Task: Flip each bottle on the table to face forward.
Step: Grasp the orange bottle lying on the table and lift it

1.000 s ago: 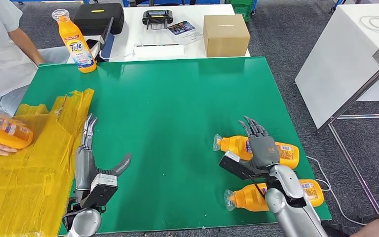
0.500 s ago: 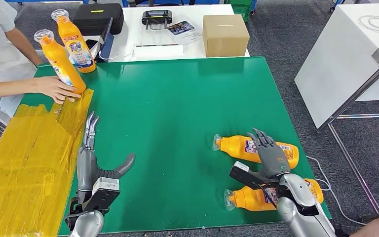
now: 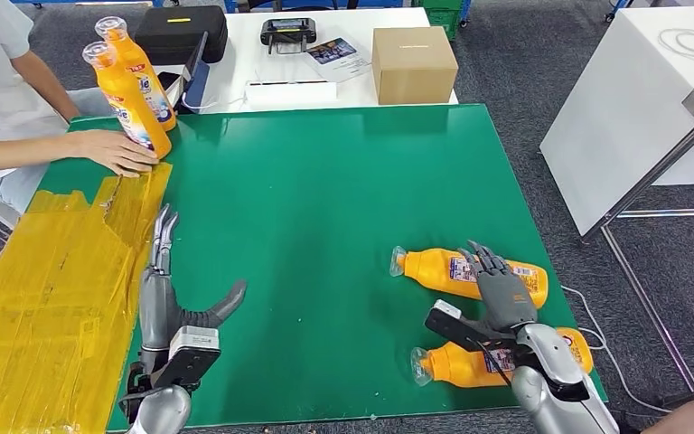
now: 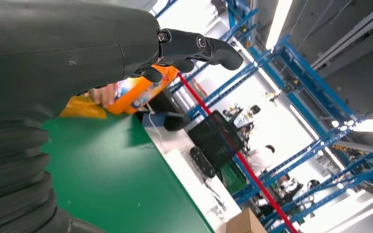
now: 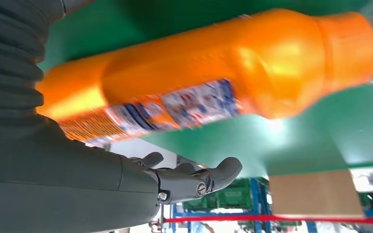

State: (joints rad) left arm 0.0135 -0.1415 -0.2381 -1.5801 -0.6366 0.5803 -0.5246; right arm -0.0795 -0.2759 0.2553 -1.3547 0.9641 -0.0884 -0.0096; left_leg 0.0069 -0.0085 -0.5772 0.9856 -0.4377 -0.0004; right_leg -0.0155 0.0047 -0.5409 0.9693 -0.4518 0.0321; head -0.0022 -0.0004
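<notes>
While two bottles (image 3: pixel 134 83) stand up by the person's hand (image 3: pixel 119 152), two lying bottles (image 3: pixel 463 271) wait under the right hand (image 3: pixel 501 294), fingers spread, holding nothing.

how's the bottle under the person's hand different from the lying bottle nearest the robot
The person's bottle stands upright at the table's far left corner, a person's hand at its base. The nearest bottle lies on its side at the near right, cap pointing left, partly hidden by the right robot hand. Both are orange with clear caps.

Both hands empty — left hand (image 3: pixel 164 298) and right hand (image 3: pixel 499 289) spread.
</notes>
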